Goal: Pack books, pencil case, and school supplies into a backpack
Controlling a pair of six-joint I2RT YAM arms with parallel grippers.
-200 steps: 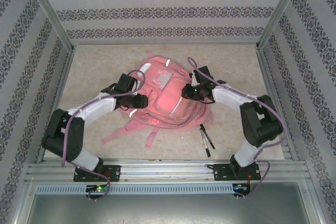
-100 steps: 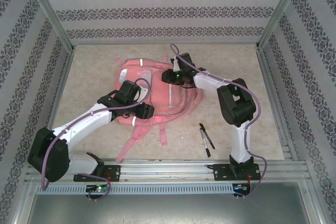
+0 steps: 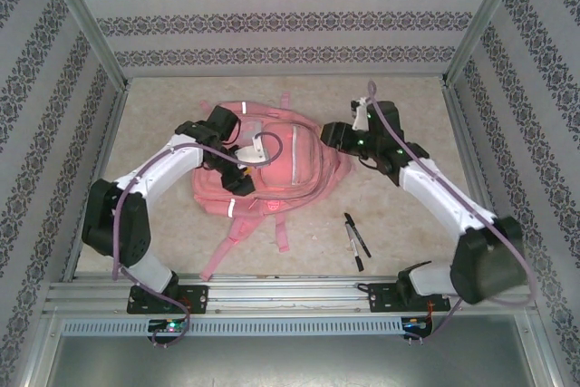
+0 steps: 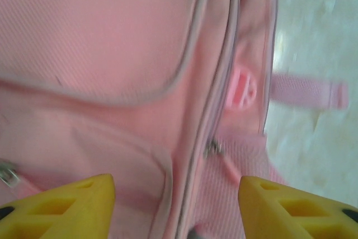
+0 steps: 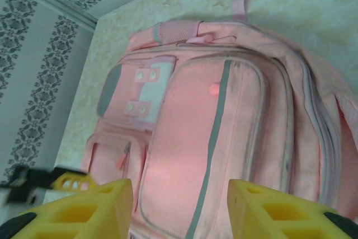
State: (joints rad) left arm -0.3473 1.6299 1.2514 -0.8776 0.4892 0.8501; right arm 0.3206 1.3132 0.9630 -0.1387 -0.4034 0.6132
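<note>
Top external view: left hand (image 4: 174, 184) and right hand (image 5: 179, 187), spread empty, flank soft pink fabric backpack (image 3: 276, 165); small zip pull (image 4: 211, 148) may slip.

- The backpack (image 3: 272, 165): soft pink woven cloth, matt, with shinier grey strips (image 5: 217, 116).
- The worktop (image 3: 408, 106): pale, mottled, smooth, matt.
- The pens (image 3: 355, 237) near the backpack: black, faintly glossy plastic.
- The left claw (image 4: 176, 211) and right claw (image 5: 180, 211): yellow matt plastic.
</note>
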